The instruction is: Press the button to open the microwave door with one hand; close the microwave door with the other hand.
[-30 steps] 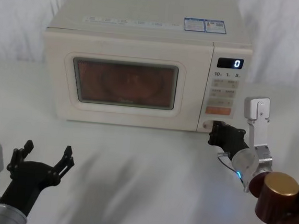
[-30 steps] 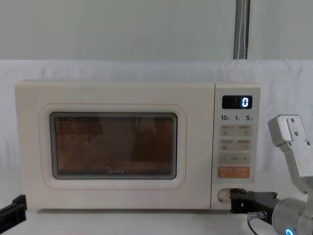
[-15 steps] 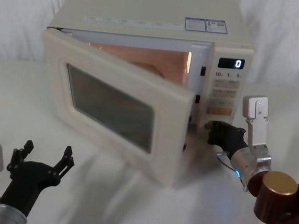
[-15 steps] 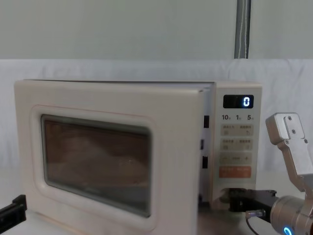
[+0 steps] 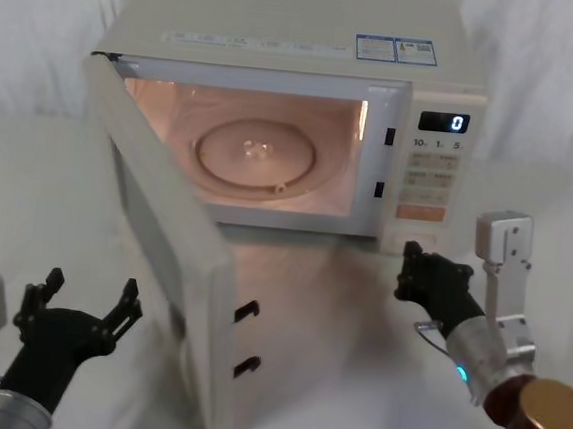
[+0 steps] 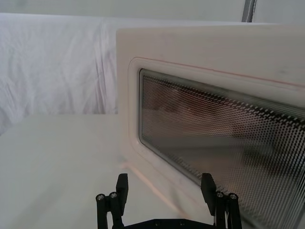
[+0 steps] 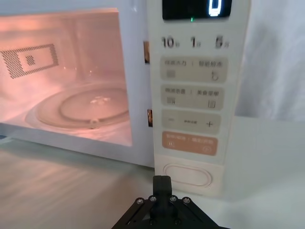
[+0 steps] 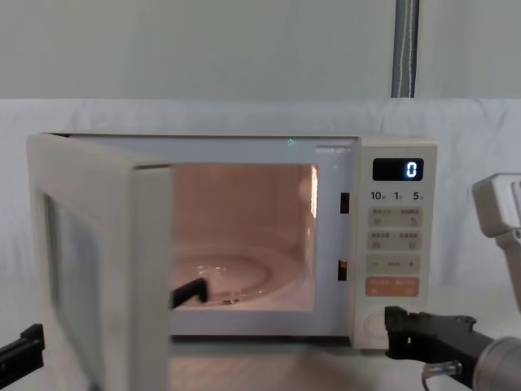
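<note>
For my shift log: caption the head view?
Microwave door swung open, right gripper near the button, left gripper open.

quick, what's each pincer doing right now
Left pincer: open, holding nothing, low in front of the swung-open microwave door.
Right pincer: shut, holding nothing, just in front of the button.

microwave door (image 5: 167,264) swung wide open

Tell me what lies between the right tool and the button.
Nothing: in the right wrist view, the right tool's tips are right beside the button.
</note>
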